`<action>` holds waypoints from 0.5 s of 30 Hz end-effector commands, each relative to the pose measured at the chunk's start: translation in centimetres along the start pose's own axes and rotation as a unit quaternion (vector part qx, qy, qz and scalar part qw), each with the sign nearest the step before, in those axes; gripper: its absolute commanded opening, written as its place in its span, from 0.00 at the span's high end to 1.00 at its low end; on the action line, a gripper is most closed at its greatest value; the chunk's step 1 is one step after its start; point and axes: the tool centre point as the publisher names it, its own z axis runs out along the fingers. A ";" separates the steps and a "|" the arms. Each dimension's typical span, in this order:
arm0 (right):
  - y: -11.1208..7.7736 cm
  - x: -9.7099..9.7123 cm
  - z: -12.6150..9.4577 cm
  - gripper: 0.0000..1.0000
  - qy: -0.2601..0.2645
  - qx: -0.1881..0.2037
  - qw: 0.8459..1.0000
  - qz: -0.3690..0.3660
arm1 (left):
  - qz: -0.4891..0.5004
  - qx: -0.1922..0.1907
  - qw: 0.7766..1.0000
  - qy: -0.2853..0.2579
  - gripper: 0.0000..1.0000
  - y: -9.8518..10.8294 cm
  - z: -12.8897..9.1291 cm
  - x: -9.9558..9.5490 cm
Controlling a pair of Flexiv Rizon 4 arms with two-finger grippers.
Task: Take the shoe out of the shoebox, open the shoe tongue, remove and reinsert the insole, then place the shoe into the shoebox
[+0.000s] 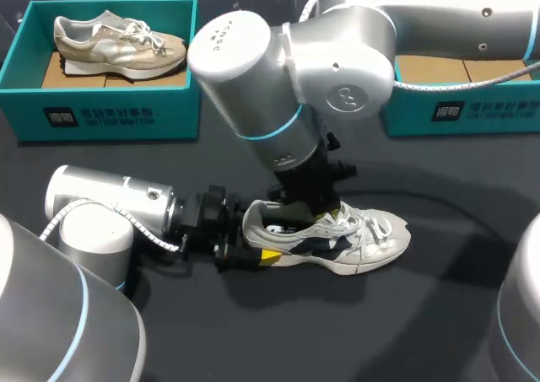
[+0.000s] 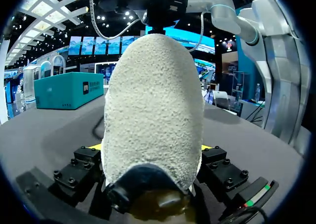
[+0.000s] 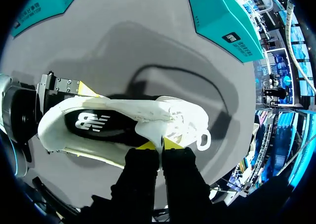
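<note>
The left pincer (image 1: 253,245) is clamping the heel (image 2: 153,110) of the white sneaker (image 1: 354,240); the right pincer (image 3: 158,145), tips together, is pinching its tongue (image 3: 150,127). The sneaker is sitting on the dark bench (image 1: 380,331) at the head view's lower middle, apart from the teal shoebox (image 1: 110,116) at upper left.

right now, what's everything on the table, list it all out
white shoe: 1, white with navy, on its sole mid-table
insole: 1, black, inside the white shoe
beige shoe: 1, beige, inside the left shoebox
left shoebox: 1, teal, far left
right shoebox: 1, teal, far right, partly hidden
table: 1, dark grey
left gripper: 1, black, yellow tips, shut on the white shoe's heel
right gripper: 1, black, yellow tips, shut on its tongue
</note>
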 end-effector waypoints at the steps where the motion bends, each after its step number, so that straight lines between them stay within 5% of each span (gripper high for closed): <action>1: -0.1 -0.6 0.3 1.00 0.029 -0.002 1.000 0.000 | 0.000 0.000 1.000 0.000 1.00 0.2 0.0 0.1; 5: -0.1 -0.6 0.3 1.00 0.029 -0.002 1.000 0.000 | 0.000 0.000 1.000 0.000 1.00 0.2 0.0 0.1; 15: -0.3 -5.4 -1.5 1.00 0.012 -0.017 1.000 0.015 | 0.000 0.000 1.000 0.000 1.00 0.2 0.0 0.1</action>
